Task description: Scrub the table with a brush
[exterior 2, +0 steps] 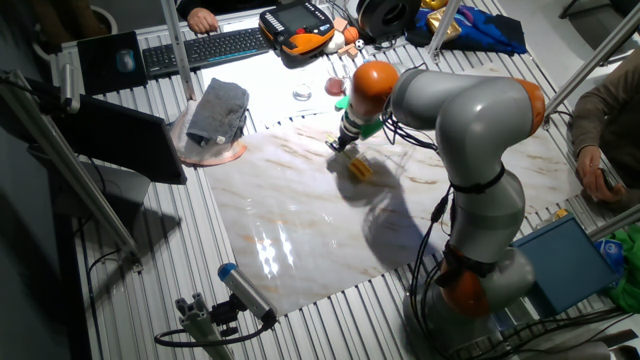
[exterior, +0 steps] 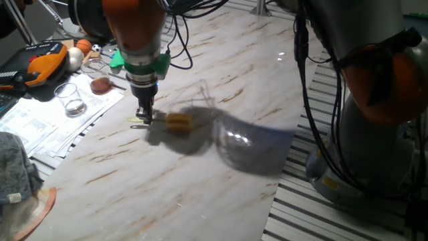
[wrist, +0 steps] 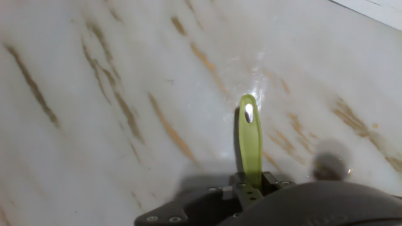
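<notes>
Gripper (exterior: pixel 144 118) stands vertical over the upper-left part of the table (exterior: pixel 200 181), fingers pointing down and clenched on the thin pale green handle of the brush (exterior: pixel 175 121). The brush is held just above the marble surface, its blocky yellow-orange head just right of the fingers, its handle tip poking out to their left. In the hand view the handle (wrist: pixel 250 141) runs upward from between the finger bases at bottom centre, a small hole near its rounded end — the head is out of sight there.

The other fixed view confirms the same grasp: gripper (exterior 2: pixel 340 143) at the far edge of the table (exterior 2: pixel 300 250), brush head (exterior 2: pixel 359 168) over the slab just below it.

Surroundings, upper left of one fixed view — a clear glass (exterior: pixel 70 98) on printed papers, an orange-and-black handheld controller (exterior: pixel 41 59). Lower left, a grey cloth (exterior: pixel 13 171). A keyboard (exterior 2: pixel 210 45) sits at the top of the other fixed view.
</notes>
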Tool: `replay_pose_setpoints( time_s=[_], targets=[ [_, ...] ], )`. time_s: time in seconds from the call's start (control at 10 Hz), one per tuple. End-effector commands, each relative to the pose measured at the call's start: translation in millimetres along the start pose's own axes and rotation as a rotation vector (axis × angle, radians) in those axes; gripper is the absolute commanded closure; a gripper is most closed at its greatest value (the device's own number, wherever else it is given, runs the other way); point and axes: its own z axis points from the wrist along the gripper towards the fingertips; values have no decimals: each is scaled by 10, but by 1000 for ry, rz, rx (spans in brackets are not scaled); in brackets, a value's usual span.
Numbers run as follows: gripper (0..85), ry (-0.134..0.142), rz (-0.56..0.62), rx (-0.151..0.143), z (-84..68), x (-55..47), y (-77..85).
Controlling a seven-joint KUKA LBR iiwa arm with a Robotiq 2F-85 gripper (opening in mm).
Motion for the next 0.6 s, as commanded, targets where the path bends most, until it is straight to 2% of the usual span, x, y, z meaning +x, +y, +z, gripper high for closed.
replay_pose_setpoints(
  time_s=[0.0,0.3,0.4,0.5],
  targets=[
    [850,4,7,-11,0,1,0],
    [850,18,1,-19,8,3,41],
    [850,46,1,-32,8,3,41],
    [850,88,-1,-41,8,3,41]
  ],
)
